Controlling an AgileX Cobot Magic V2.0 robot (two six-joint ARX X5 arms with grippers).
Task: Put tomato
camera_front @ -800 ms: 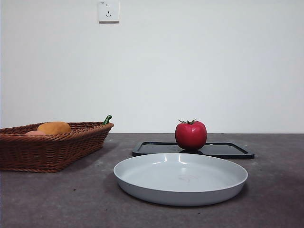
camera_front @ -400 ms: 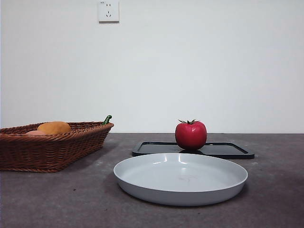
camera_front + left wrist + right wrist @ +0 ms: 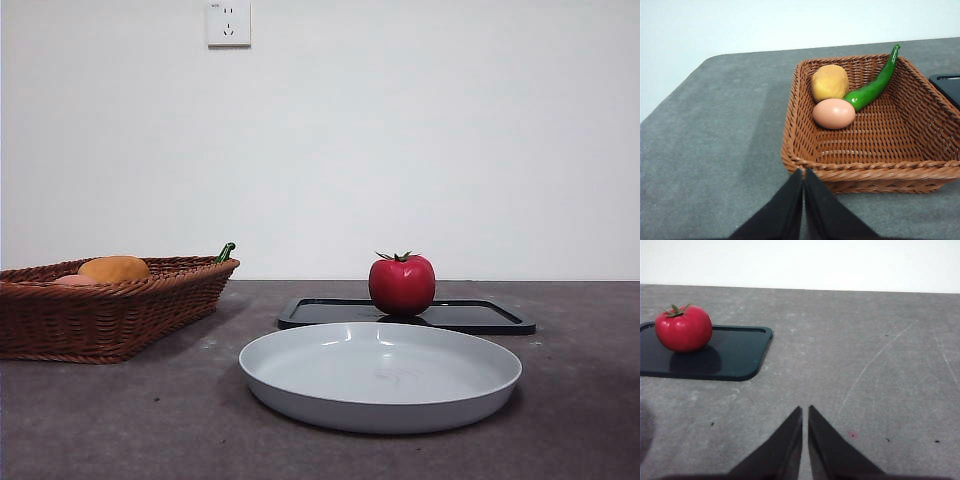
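The glossy red tomato (image 3: 402,285) with a green stem stands upright on a flat black tray (image 3: 470,316) behind a shallow grey plate (image 3: 380,376). The right wrist view shows the same tomato (image 3: 683,328) on the tray (image 3: 730,355), well away from my right gripper (image 3: 805,410), whose jaws are shut with nothing between them. My left gripper (image 3: 803,172) is shut and empty too, hovering just outside the near rim of the wicker basket (image 3: 875,167). Neither arm shows in the front view.
The brown wicker basket (image 3: 110,310) at the left holds an orange-yellow fruit (image 3: 830,82), a tan egg (image 3: 834,113) and a green chili pepper (image 3: 872,85). A wall socket (image 3: 228,23) sits high on the white wall.
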